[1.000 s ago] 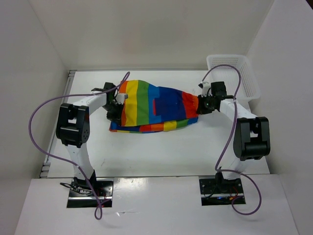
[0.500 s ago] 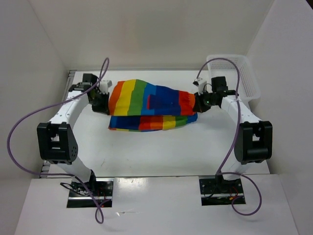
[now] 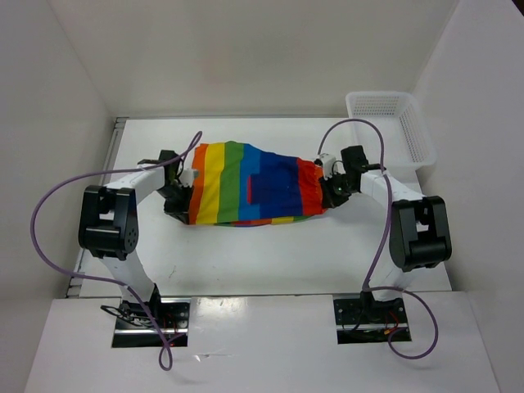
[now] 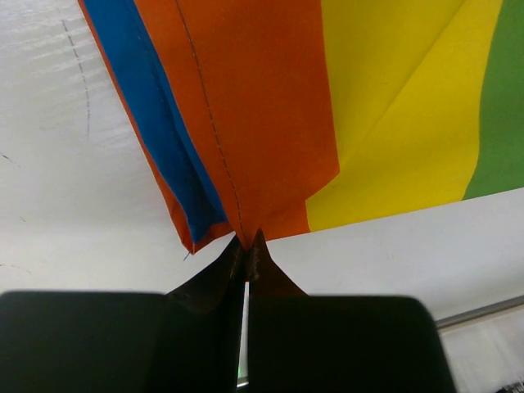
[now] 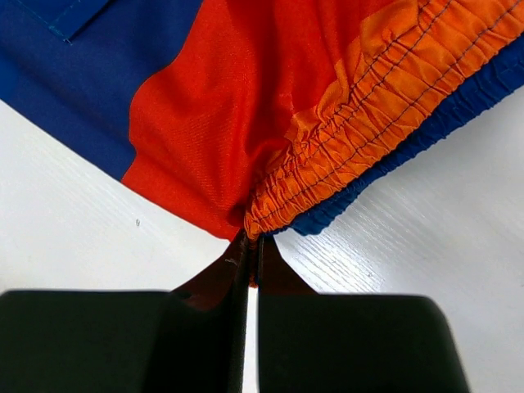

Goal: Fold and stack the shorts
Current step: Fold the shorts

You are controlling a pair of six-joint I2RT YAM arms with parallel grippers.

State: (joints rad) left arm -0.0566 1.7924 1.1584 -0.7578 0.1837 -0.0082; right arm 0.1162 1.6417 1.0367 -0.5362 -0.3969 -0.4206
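Garment: the soft rainbow-striped cloth shorts [image 3: 254, 187] are lying flat on the white table [image 3: 246, 254], about its middle, and are stretching from left to right between the two arms. A second layer is peeking out along the near edge, so I judge that they are folded once.
Left gripper: the black two-finger left gripper [image 4: 247, 246] is pinching the orange corner at the left end of the shorts. Its fingers are pressing together on the cloth, low over the table.
Right gripper: the black two-finger right gripper [image 5: 250, 239] is clamping the gathered orange elastic waistband [image 5: 385, 74] at the right end. Its jaws are closing tight on the edge, and a blue layer is showing under it.
Reason for the hold: each gripper is taking one end, so the cloth is lying taut and the upper layer is covering the lower one with few wrinkles.
Step in hand: in my judgement the arms are laying down the first fold. The letting go and a further fold are not yet done.
Basket: a white plastic mesh basket [image 3: 389, 115] is standing at the far right corner, well apart from the shorts. It is perhaps waiting for the folded piece.
Risk: if one side is opening sooner than the other, the thin cloth is likely to slide and the layers to shift.
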